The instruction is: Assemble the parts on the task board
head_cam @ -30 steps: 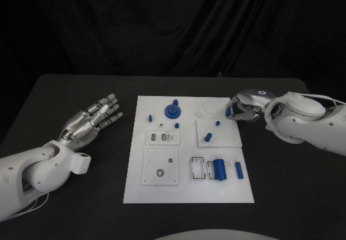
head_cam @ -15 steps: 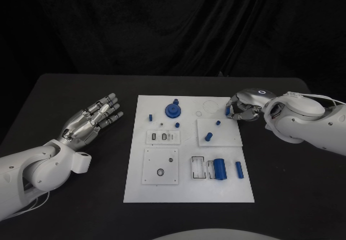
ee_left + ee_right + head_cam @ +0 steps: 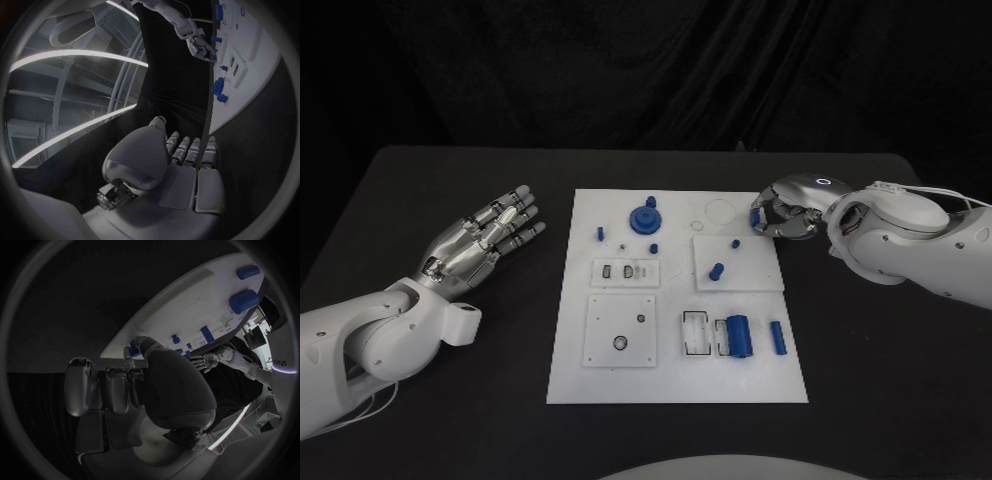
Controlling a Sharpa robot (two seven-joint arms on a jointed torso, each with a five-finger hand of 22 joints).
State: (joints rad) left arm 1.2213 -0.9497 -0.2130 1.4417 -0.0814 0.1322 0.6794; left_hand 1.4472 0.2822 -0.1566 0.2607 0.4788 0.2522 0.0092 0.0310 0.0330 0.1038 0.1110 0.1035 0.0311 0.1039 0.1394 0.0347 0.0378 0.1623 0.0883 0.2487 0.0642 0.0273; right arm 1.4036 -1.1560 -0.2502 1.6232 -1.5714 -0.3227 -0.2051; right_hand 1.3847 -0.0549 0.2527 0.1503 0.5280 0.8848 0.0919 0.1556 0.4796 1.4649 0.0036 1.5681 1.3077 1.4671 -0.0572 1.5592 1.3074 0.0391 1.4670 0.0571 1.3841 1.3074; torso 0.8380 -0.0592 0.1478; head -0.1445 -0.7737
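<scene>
Two robot hands: both at the sides of the white rectangular task board (image 3: 678,385), which lies in the middle of the black bench (image 3: 444,420).
Near row of the board: a large blue cylinder (image 3: 740,337) lies beside a thinner blue pin (image 3: 776,340), just right of a clear rectangular holder (image 3: 698,334); left of these sits a white square tile (image 3: 622,331) with a ring and a small hole.
Middle of the board: a small white block with slots (image 3: 626,272), and to its right a raised white square plate (image 3: 759,275) carrying a short blue peg (image 3: 715,271) and a tiny blue stud (image 3: 734,245).
Far part of the board: a blue round gear-like part with a knob (image 3: 646,219), a small blue peg (image 3: 600,235) to its left, a small blue tab (image 3: 700,229) to its right.
Left robot hand (image 3: 485,238): above the bench left of the board, apart from it, fingers stretched out and slightly spread, holding nothing; the left wrist view shows the same flat fingers (image 3: 189,151).
Right robot hand (image 3: 785,212): at the far right edge of the board, fingers curled inward; a small blue piece (image 3: 134,349) sits at its fingertips in the right wrist view, and I cannot tell if it is gripped or only touched.
</scene>
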